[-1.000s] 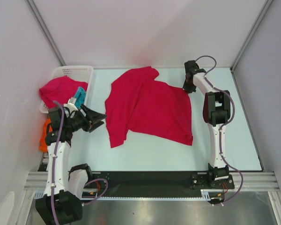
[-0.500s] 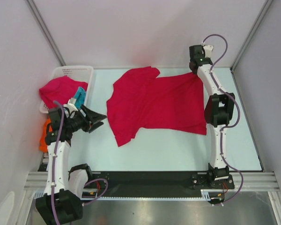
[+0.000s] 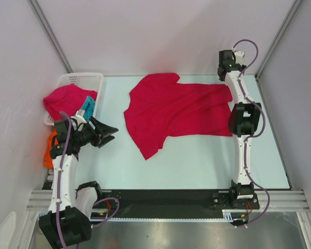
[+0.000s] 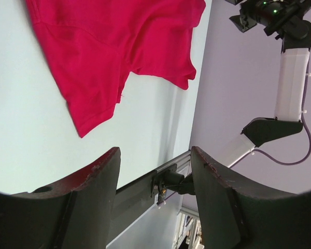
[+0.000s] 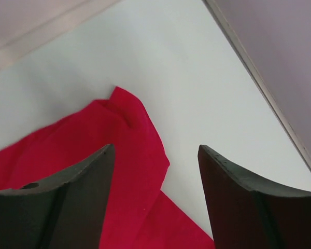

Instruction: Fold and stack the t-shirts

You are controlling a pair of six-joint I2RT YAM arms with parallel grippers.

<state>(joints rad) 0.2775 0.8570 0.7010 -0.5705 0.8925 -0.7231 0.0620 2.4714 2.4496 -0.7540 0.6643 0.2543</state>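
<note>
One crimson t-shirt (image 3: 176, 111) lies spread across the middle of the table, a sleeve pointing toward the near left. Its far-right corner (image 5: 129, 135) rests on the table below my right gripper (image 3: 226, 77), which hovers at the far right corner. In the right wrist view that gripper (image 5: 156, 150) stands open with nothing between its fingers. My left gripper (image 3: 114, 134) hangs open and empty over the table's left side, apart from the shirt (image 4: 114, 46). Another crimson t-shirt (image 3: 65, 98) and a teal one (image 3: 88, 106) lie heaped at the basket. An orange one (image 3: 49, 150) shows behind the left arm.
A white lattice basket (image 3: 78, 80) stands at the far left corner. Walls close the table in on the left, back and right. The black rail (image 3: 166, 199) with both arm bases runs along the near edge. The right arm (image 4: 293, 67) stands tall at the right.
My right gripper pulled the shirt's corner toward the far right, spreading the cloth flat, then opened and let it go. The left arm has stayed still.
</note>
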